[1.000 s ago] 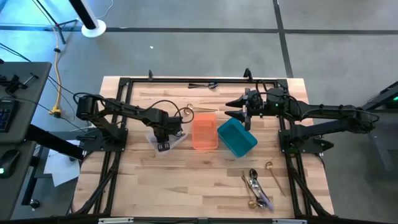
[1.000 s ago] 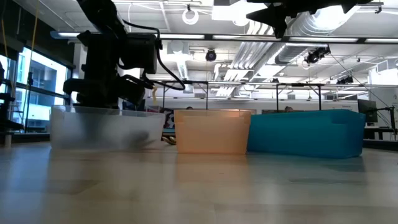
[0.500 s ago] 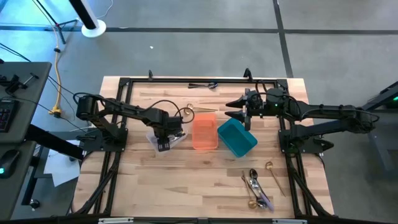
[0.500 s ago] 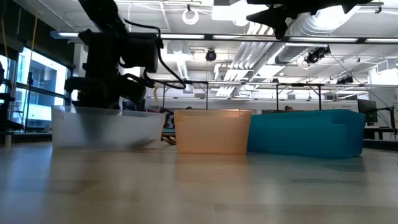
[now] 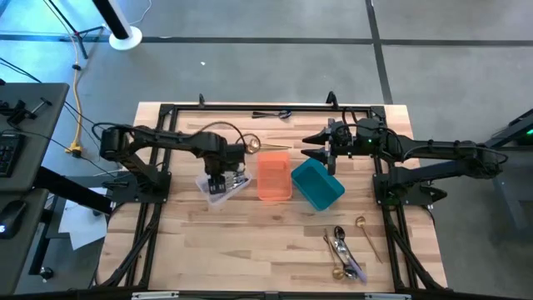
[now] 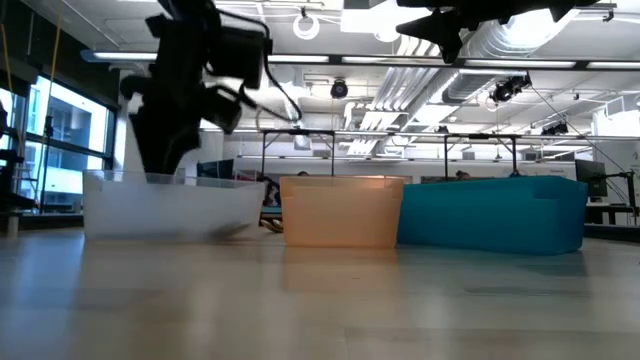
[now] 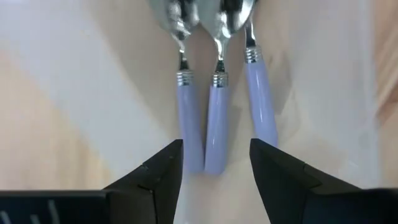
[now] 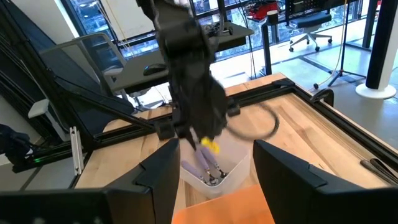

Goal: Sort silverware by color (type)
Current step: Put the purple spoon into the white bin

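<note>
Silverware is getting sorted: three lilac-handled pieces (image 7: 214, 112) are lying in the clear bin (image 5: 218, 187), under the released left claw (image 7: 214, 171). Several pieces (image 5: 343, 252) are waiting on the bench (image 5: 250, 242), two more (image 5: 271, 113) at its far edge, while the right claw (image 5: 315, 147) is hanging released above the teal bin (image 5: 321, 187).

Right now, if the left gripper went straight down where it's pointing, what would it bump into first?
Probably the lilac-handled spoons lying in the clear bin; the open left gripper points right at them.

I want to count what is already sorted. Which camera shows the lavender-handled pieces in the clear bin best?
The left wrist view: three lavender-handled pieces lie side by side, just beyond the open left end effector. The high view shows the clear bin half hidden by the arm; the right wrist view shows them small; the low view only the bin's wall.
</note>
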Controlling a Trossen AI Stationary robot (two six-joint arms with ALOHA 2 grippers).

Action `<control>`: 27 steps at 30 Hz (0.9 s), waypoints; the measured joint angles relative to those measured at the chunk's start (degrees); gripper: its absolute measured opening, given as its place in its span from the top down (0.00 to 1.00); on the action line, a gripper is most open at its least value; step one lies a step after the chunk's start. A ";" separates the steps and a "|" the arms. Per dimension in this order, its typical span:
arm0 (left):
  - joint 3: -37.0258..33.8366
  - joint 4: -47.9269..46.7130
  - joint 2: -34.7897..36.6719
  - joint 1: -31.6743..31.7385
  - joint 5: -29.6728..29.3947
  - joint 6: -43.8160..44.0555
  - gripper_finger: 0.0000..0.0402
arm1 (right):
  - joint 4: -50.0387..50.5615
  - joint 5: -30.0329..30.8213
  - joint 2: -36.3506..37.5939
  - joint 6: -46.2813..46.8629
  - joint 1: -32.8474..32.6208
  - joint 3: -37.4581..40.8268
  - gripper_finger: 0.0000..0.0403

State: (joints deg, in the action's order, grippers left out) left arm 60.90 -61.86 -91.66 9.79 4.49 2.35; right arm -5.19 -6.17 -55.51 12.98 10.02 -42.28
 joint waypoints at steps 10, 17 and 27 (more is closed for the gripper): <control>0.61 20.19 22.10 2.38 -0.62 5.87 0.60 | 0.00 -0.01 0.00 0.00 0.00 0.00 0.53; -7.82 47.78 38.03 -0.50 -6.97 3.02 0.75 | -0.02 -0.01 0.00 -0.01 0.02 0.00 0.53; -22.72 71.24 48.30 -1.36 -9.44 3.59 0.98 | -0.15 -0.01 0.00 -4.51 0.01 0.00 0.53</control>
State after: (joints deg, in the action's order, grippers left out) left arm 38.18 9.39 -43.37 8.43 -4.95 5.94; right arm -5.34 -6.17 -55.51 8.47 10.03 -42.28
